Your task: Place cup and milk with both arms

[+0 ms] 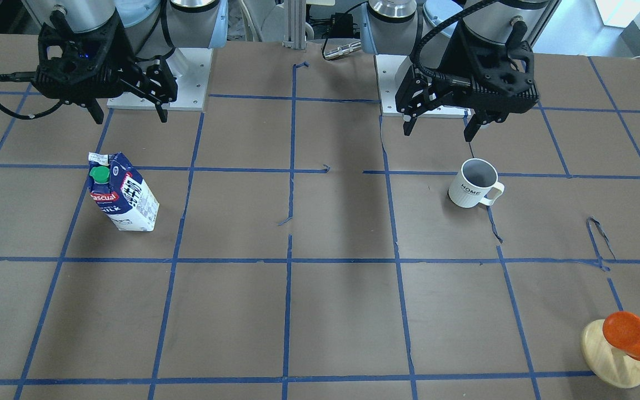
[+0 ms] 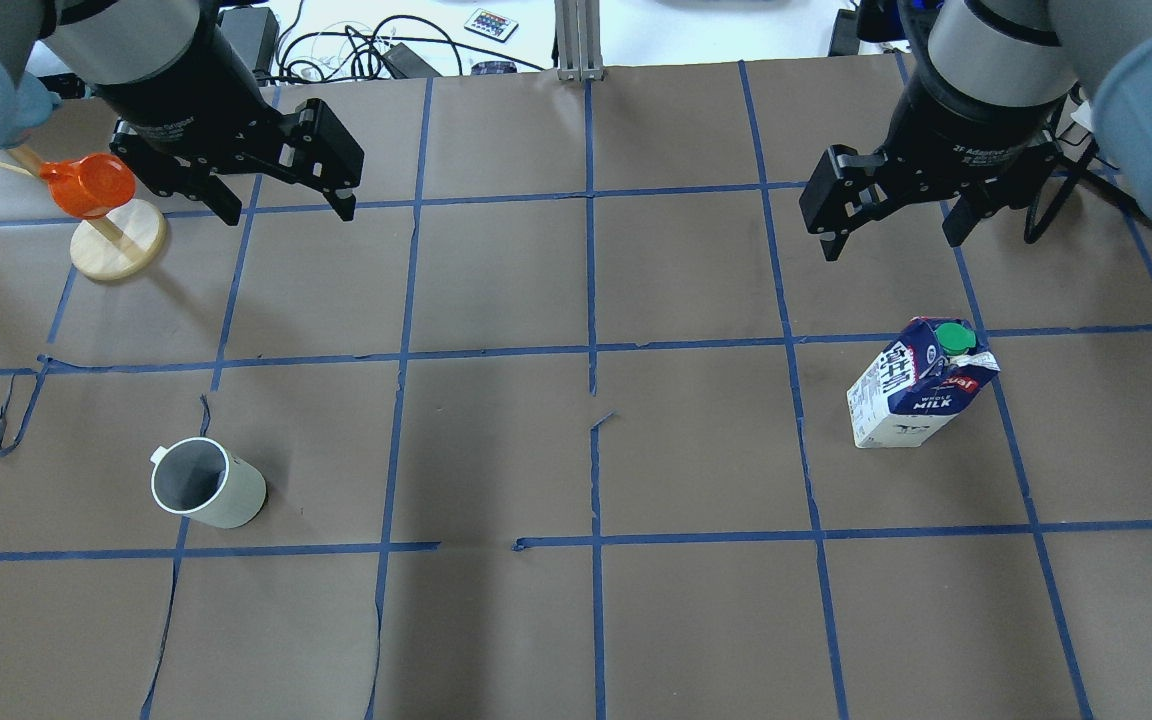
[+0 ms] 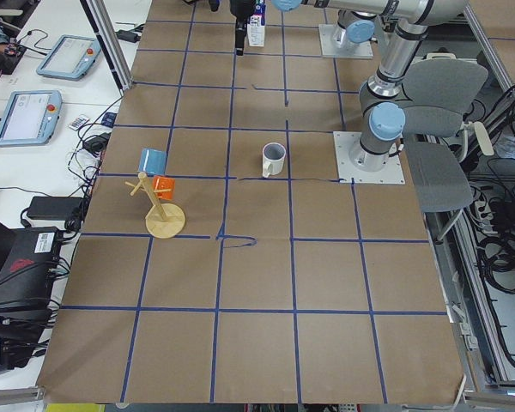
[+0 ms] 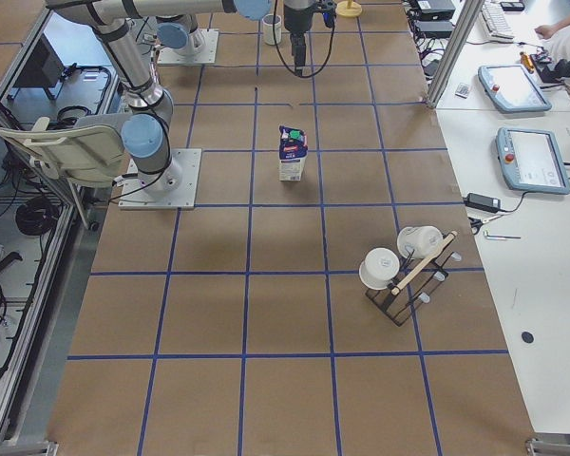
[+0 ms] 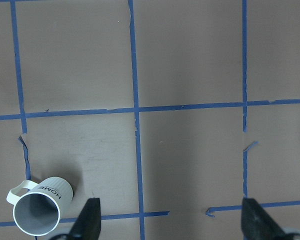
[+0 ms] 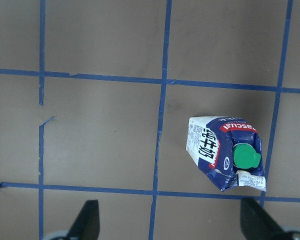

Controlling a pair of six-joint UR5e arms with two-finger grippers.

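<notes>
Cup point(image 2: 206, 485) and milk point(image 2: 918, 385) both stand upright on the paper-covered table point(image 2: 496, 630), well apart: the cup on the robot's left half, the milk on its right. The left arm point(image 2: 126, 40) reaches over its side with the wrist turned straight down. The left gripper point(image 2: 291, 215) hangs in the air above the paper, its jaws spread wide with nothing between them. The right arm point(image 2: 996, 40) mirrors that pose, and the right gripper point(image 2: 891, 245) likewise points down, parted wide and holding nothing. Neither gripper touches its object. From the left wrist camera the cup sits at the lower left corner, just outside one of the fingertips point(image 5: 90, 220). Its handle points toward the frame's left edge, and the "HOME" lettering is readable on its side. That view looks straight into its mouth — only the smooth grey inside shows, down to the bottom. From the right wrist camera the milk shows right of centre, ahead of the fingers rather than between them, with its green cap point(image 6: 246, 156) seated on the sloped top. At the table's far left an orange cup point(image 2: 86, 185) hangs on a peg stand with a wooden disc point(image 2: 121, 250) for a base — near the left arm.
</notes>
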